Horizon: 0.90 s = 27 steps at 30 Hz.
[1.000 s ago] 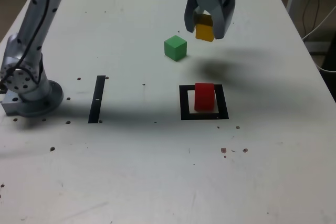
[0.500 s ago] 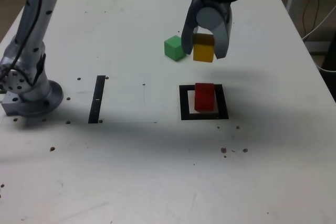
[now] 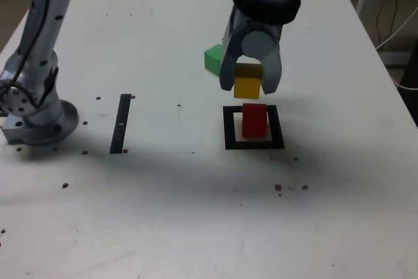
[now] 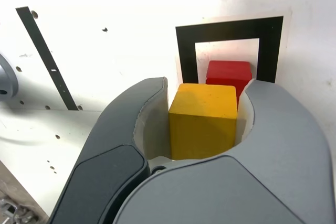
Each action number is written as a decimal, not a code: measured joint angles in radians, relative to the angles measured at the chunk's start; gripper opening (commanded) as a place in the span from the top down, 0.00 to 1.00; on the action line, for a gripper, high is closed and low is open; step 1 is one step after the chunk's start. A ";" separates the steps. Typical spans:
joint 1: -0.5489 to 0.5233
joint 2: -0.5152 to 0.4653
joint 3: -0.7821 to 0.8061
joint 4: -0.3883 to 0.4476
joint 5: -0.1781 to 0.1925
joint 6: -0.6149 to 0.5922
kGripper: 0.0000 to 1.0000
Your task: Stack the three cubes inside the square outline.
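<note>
Rigidity and lightness are judged of the yellow cube (image 3: 247, 87), clamped on opposite flat sides by the claw (image 3: 249, 83) above the red cube (image 3: 255, 120).

Red cube (image 3: 255, 120) inside black square outline (image 3: 228, 129); yellow cube (image 3: 247, 87) aloft just above; green cube (image 3: 212, 59) farther back-left.

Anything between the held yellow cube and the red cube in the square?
Nothing. In the exterior view the yellow cube, clamped in the gripper, hangs above the red cube with only open air between; wrist view agrees.
</note>
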 measured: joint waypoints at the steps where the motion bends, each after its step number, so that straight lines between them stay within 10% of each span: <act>1: 0.000 0.000 0.002 -0.003 0.000 -0.001 0.63; 27: -0.022 0.050 0.017 -0.055 -0.024 -0.002 0.63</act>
